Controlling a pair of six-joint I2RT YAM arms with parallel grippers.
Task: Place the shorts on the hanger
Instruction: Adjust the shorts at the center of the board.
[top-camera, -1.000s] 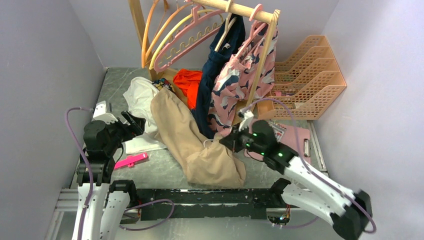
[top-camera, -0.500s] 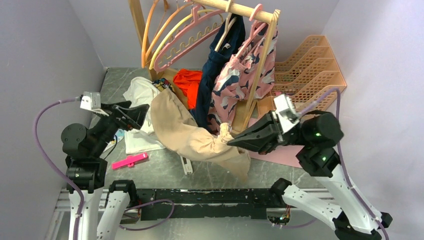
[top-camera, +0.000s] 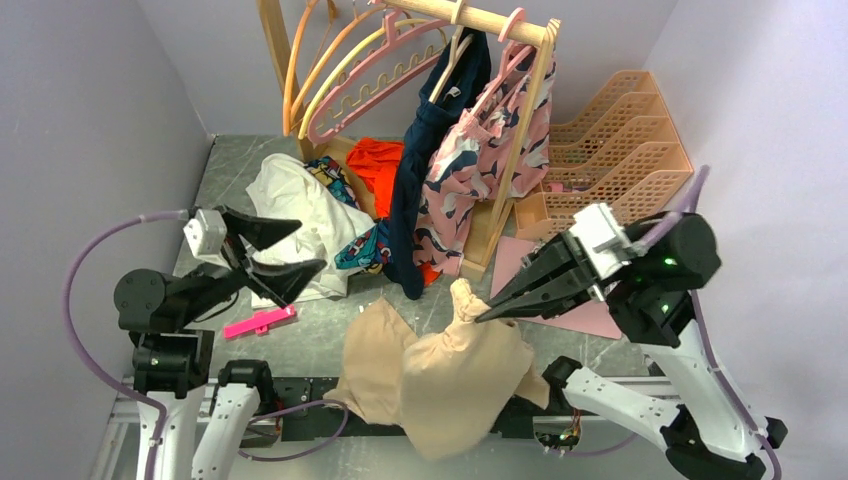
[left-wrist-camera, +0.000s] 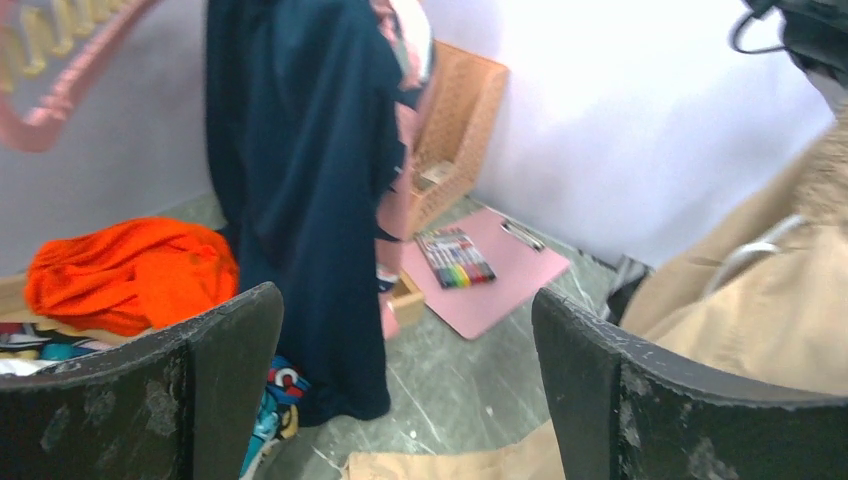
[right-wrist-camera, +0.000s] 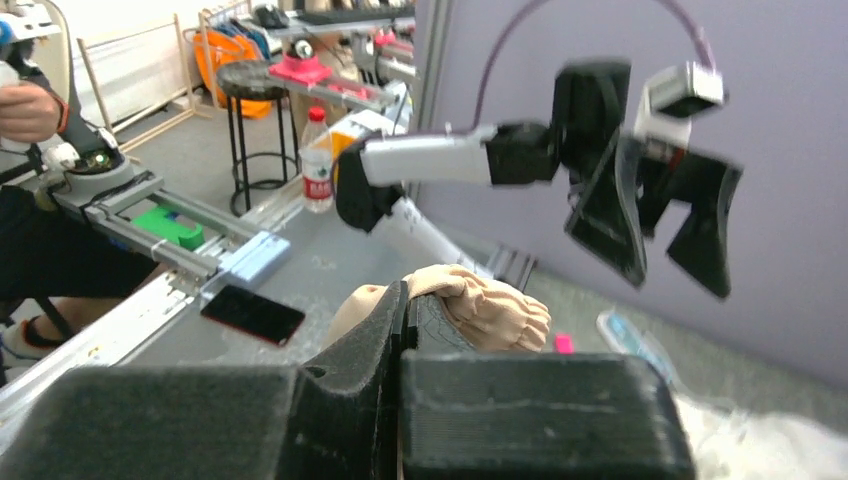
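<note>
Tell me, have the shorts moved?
Yes. The shorts, shut in the right gripper, came off the table near the navy garment and now hang over the near rail.

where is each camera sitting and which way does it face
Top external: above and behind the bases, looking down at the table; both arms show, left gripper open, right gripper shut on the shorts.
Left wrist: faces right toward the navy garment; its own open fingers frame the bottom.
Right wrist: faces left at the left arm; its shut fingers fill the bottom.
Shared: the shorts appear in all three.
</note>
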